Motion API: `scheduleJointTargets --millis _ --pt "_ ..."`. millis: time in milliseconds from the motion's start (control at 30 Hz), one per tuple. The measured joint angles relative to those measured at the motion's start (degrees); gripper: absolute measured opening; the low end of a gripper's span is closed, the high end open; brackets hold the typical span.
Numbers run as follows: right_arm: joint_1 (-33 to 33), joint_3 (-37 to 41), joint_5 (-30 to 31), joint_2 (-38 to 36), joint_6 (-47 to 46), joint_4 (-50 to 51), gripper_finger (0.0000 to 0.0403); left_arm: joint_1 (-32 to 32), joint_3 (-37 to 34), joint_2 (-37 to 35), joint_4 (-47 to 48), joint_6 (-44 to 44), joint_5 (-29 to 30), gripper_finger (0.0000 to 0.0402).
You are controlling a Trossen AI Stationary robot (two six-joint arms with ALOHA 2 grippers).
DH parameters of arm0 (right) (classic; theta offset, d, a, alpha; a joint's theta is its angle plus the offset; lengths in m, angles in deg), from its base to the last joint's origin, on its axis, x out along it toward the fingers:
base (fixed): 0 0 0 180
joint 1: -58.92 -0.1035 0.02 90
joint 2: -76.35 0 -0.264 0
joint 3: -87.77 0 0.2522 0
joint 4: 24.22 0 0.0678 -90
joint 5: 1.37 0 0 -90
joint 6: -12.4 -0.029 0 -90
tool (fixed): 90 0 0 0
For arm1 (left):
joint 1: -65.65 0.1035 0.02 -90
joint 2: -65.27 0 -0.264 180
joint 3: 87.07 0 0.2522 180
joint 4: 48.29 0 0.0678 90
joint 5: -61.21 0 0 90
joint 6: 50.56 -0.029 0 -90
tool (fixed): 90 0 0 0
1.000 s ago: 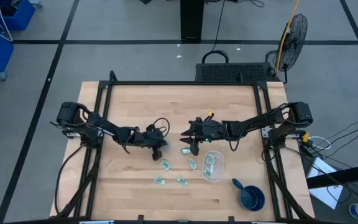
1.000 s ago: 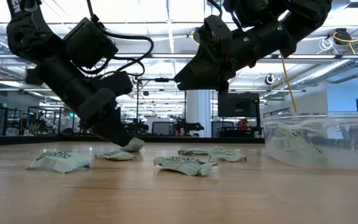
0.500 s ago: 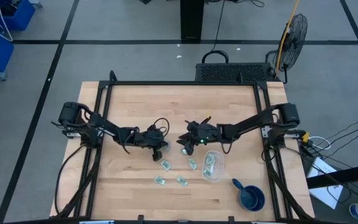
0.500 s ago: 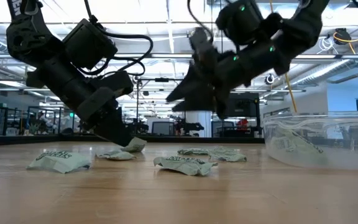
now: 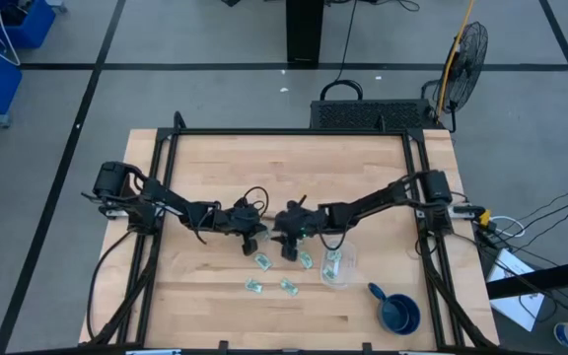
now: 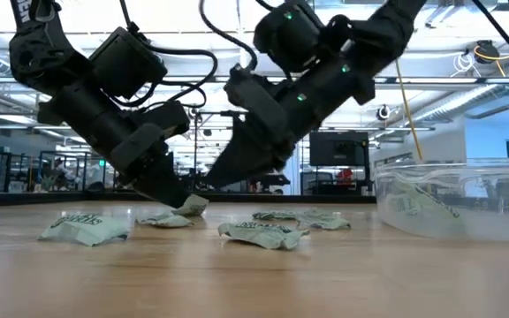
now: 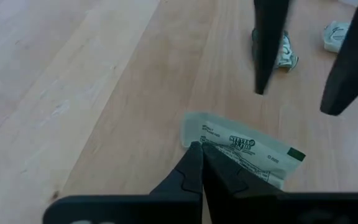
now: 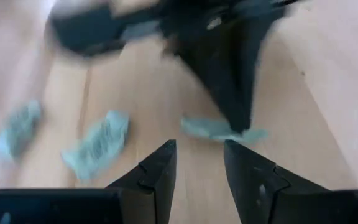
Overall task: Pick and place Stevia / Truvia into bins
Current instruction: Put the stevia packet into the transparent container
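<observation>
- Left gripper pinches one Stevia packet against the table, centre frame in the high view.
- Right gripper, fingers parted and empty, hovers just beside it.
- Loose packets lie lower centre; clear bin sits right of them.

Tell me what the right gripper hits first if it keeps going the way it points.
Probably the packet pinched by the left gripper: it lies straight ahead of the open right gripper, though depth is unclear and the left fingers might come first.
</observation>
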Motion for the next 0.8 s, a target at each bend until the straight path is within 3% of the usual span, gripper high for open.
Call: scheduleJointTargets --millis 300,800 --pt "-2.76 -0.65 3.71 -0.05 30.37 -1.26 0.0130 0.06 0.04 -0.04 0.35 0.00 -0.10 0.0009" --pt "-0.40 -0.54 1.13 6.95 37.35 -8.57 0.0130 0.09 0.02 -0.04 0.00 0.18 -0.17 0.0004"
